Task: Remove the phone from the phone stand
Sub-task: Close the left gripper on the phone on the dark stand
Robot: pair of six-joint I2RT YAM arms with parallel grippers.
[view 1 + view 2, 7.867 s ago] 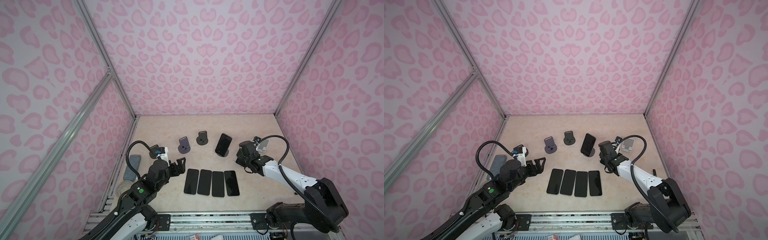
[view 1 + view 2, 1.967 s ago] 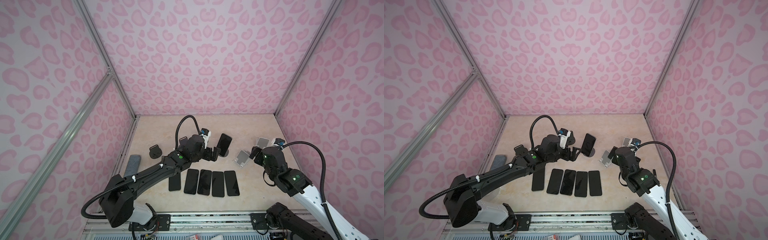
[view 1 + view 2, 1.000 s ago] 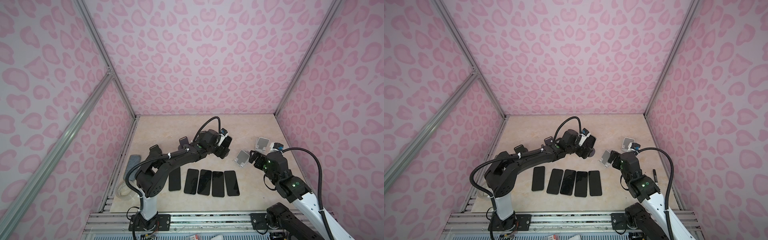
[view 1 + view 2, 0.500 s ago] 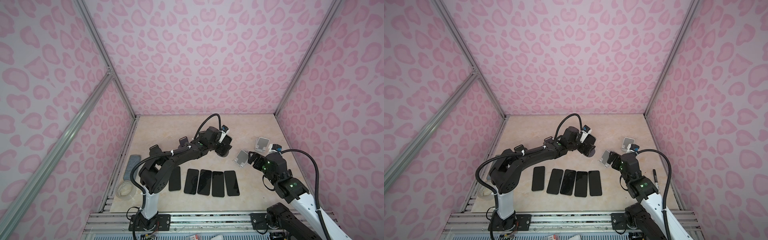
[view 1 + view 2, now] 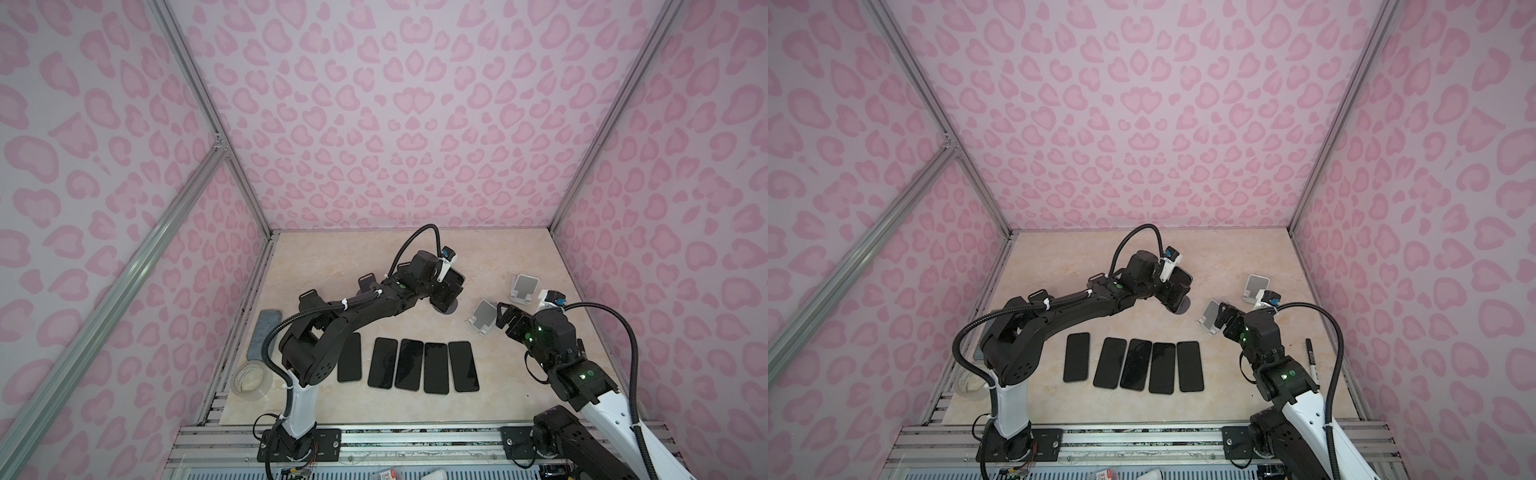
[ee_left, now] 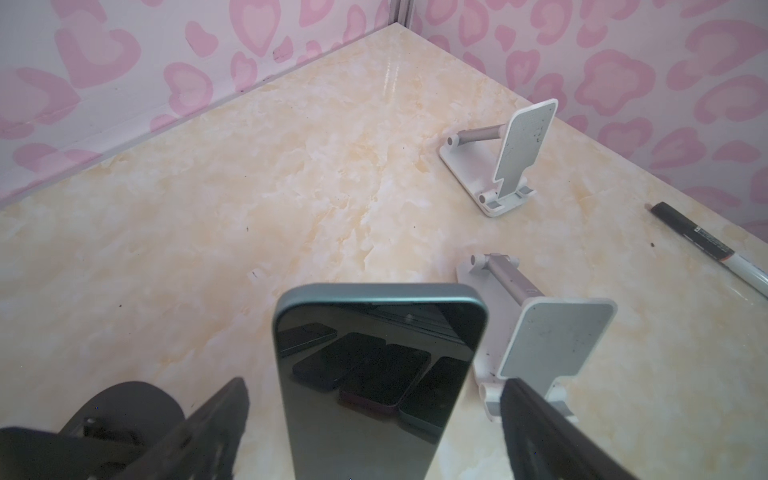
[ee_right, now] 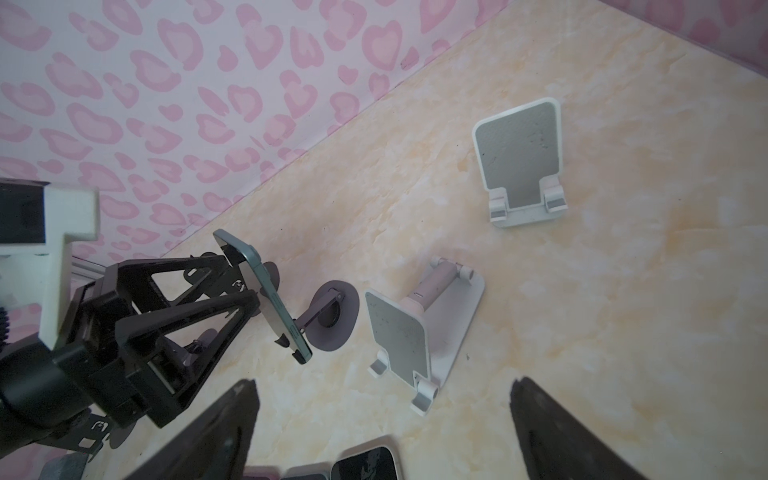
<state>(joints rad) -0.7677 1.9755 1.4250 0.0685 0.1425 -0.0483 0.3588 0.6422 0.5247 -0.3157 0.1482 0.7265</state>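
Observation:
A dark phone (image 5: 454,282) (image 5: 1183,282) leans upright on a grey phone stand with a round base (image 5: 449,308) (image 5: 1182,309) (image 7: 332,316) at mid-table. My left gripper (image 5: 446,291) (image 5: 1173,291) (image 6: 374,384) reaches across and straddles the phone (image 6: 376,332). It is open, with a gap on each side between its fingers (image 6: 224,407) and the phone's edges. My right gripper (image 5: 505,318) (image 5: 1224,319) (image 7: 382,415) hangs open and empty, well above the table beside a white stand.
Two empty white stands (image 5: 482,316) (image 5: 524,287) sit right of the phone. Several dark phones (image 5: 415,363) lie flat in a row in front. Two small dark stands (image 5: 309,297) (image 5: 368,282), a grey block (image 5: 262,332) and a tape roll (image 5: 249,380) are at the left. A marker (image 5: 1310,357) lies at the right.
My left gripper has come across to the phone, its fingers now on either side. My right gripper has risen and drifted slightly away from the nearer white stand.

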